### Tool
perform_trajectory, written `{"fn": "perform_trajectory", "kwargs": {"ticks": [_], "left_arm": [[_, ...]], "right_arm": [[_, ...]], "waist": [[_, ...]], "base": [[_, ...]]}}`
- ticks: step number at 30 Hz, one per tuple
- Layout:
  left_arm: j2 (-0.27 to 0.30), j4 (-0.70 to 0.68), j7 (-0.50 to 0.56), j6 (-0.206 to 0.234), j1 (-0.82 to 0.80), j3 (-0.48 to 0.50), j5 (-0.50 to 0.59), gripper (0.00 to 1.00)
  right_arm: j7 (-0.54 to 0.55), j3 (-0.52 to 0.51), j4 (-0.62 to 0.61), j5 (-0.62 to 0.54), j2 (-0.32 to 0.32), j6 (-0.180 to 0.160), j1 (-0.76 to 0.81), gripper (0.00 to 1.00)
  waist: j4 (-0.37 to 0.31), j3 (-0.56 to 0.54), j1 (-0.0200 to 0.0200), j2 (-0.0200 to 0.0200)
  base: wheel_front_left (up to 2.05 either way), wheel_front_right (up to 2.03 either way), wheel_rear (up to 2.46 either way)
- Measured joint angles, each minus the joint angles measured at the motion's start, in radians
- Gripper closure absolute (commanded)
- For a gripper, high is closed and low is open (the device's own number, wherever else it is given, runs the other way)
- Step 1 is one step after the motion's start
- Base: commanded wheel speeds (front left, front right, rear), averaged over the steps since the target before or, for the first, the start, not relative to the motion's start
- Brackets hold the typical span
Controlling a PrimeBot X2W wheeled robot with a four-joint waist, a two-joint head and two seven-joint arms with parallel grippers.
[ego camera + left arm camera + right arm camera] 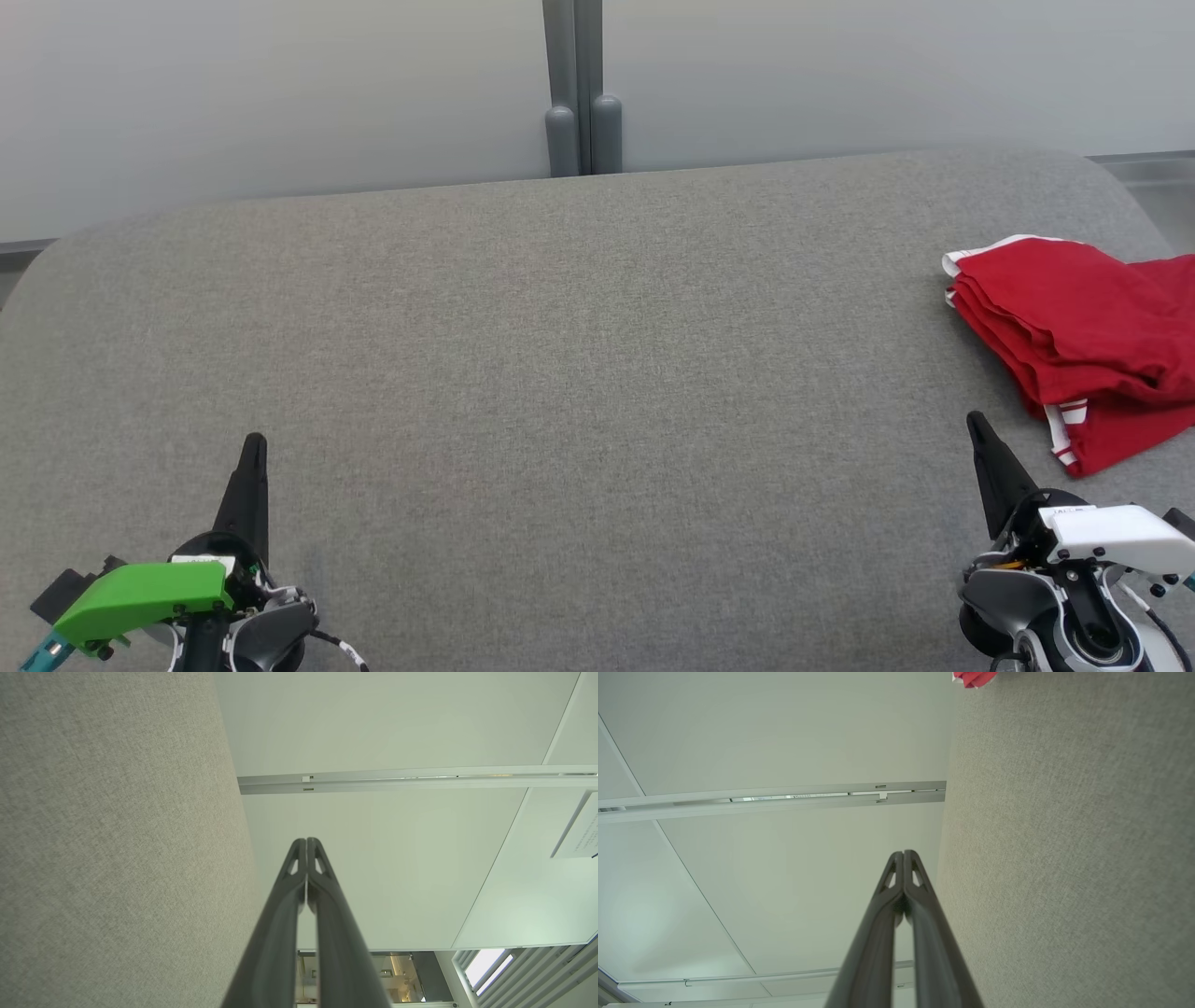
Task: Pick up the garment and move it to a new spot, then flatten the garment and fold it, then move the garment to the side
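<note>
A big grey bench (560, 373) has a red garment (1074, 327) lying folded near its right edge (the trim has white stripes). The left hand (253, 443), with a green cover, is low on the left, fingers pressed together. The right hand (976, 422), with a white cover, is near the garment but not touching it, fingers together too. A grey post (582, 93) stands behind the bench.

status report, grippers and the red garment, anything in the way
Left gripper and right gripper shut, holding nothing. Red garment lies in folded layers at far right of grey surface, apart from both. Nothing in the way.
</note>
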Motion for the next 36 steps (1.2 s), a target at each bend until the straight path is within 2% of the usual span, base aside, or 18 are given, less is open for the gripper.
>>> {"fn": "perform_trajectory", "kwargs": {"ticks": [36], "left_arm": [[0.0, 0.0, 0.0, 0.0, 0.0, 0.0, 0.0, 1.0]], "right_arm": [[0.0, 0.0, 0.0, 0.0, 0.0, 0.0, 0.0, 1.0]], "waist": [[0.0, 0.0, 0.0, 0.0]], "base": [[0.0, 0.0, 0.0]]}}
